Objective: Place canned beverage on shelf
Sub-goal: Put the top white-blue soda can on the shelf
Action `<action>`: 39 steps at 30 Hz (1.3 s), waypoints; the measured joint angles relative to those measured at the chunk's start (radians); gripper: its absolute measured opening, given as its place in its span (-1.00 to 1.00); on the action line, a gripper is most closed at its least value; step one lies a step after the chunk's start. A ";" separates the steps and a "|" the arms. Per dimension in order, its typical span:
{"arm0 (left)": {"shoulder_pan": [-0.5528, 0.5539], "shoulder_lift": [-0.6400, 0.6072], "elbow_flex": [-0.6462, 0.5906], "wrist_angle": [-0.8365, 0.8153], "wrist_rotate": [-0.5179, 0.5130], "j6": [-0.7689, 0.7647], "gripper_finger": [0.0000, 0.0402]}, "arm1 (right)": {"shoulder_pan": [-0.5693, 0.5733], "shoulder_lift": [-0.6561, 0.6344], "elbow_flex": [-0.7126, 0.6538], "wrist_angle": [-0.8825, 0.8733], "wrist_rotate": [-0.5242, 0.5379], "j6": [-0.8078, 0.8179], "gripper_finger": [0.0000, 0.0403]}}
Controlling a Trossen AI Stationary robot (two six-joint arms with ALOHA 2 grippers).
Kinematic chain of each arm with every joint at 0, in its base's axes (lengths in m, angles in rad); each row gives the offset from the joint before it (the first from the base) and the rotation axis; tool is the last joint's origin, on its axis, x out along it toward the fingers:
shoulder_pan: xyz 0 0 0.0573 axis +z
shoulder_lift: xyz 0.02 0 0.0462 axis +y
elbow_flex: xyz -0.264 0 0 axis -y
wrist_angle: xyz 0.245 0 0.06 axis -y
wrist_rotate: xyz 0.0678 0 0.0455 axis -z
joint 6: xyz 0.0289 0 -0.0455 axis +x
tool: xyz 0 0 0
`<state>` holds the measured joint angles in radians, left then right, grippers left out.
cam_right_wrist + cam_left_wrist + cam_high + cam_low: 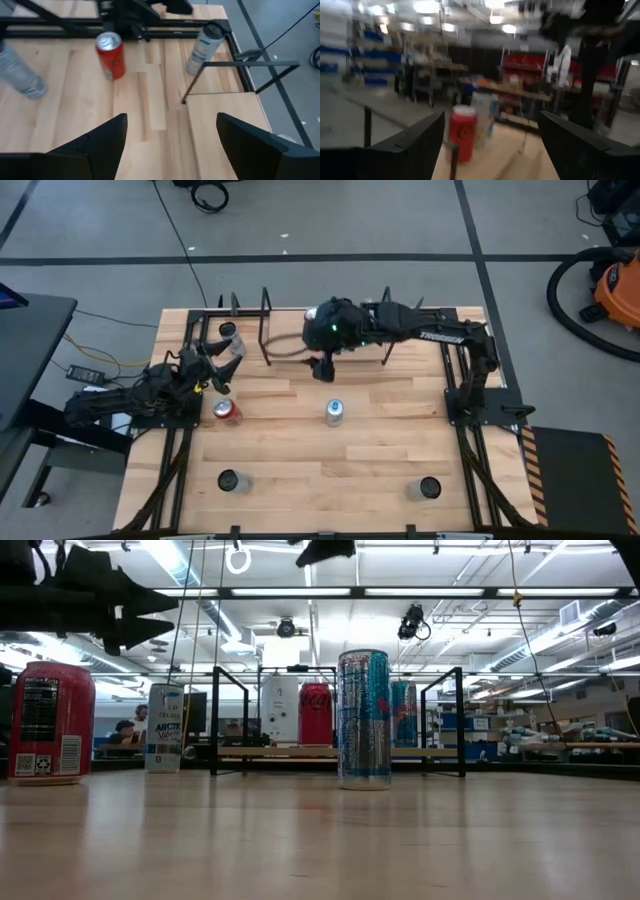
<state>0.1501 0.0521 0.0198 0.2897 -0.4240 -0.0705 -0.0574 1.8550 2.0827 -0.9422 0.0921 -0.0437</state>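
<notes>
Right gripper (322, 366) hung above the table (300, 460), reached out over the front edge of the shelf (290, 345) near its middle. Its claw stood wide and empty; the right wrist view showed bare wood between the two fingers (95, 145).

Left gripper (212, 376) sat at the table's left side, just beside the red can (227, 412) and near the white can (229, 336). Its claw was also wide, holding nothing.

Cans on the table: the red can at left; a tall silver-blue can (333, 412) upright near the centre, well apart from both grippers; a dark-topped can (229, 480) at front left and another (429, 488) at front right. The white can stood at the back left, beside the shelf's left end frame (236, 308).

From the low view, the silver-blue can (363, 720) stood in front of the shelf (335, 752), not on it. Behind it, three more cans showed at shelf level: a white one (279, 708), a red one (315, 714) and a blue one (404, 714). Could not tell whether these rested on the board or stood beyond it.

A person (124, 732) sat in the room far behind the table.
</notes>
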 joint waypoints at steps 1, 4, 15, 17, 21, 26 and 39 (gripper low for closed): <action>0.000 0.002 0.019 -0.038 0.001 -0.019 0.60 | 0.021 -0.005 0.000 -0.010 0.020 0.005 0.56; 0.007 0.012 0.116 -0.130 -0.011 -0.064 0.60 | 0.076 -0.026 0.000 -0.016 0.069 0.006 0.56; 0.081 0.249 0.495 -0.538 -0.054 -0.271 0.60 | 0.129 -0.174 0.000 0.037 0.311 0.005 0.56; 0.107 0.319 0.549 -0.564 -0.054 -0.292 0.60 | 0.112 -0.206 0.000 0.037 0.316 -0.008 0.56; 0.173 0.489 0.659 -0.690 -0.053 -0.292 0.60 | 0.062 -0.255 0.000 0.037 0.306 -0.010 0.56; 0.284 0.684 0.808 -0.896 -0.033 -0.275 0.60 | -0.005 -0.284 0.000 0.036 0.302 -0.014 0.56; 0.627 0.921 0.904 -1.109 0.160 -0.175 0.60 | -0.124 -0.285 0.000 -0.117 0.255 -0.035 0.56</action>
<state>0.7776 0.9732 0.9241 -0.8188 -0.2644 -0.2451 -0.1814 1.5696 2.0830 -1.0589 0.3469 -0.0786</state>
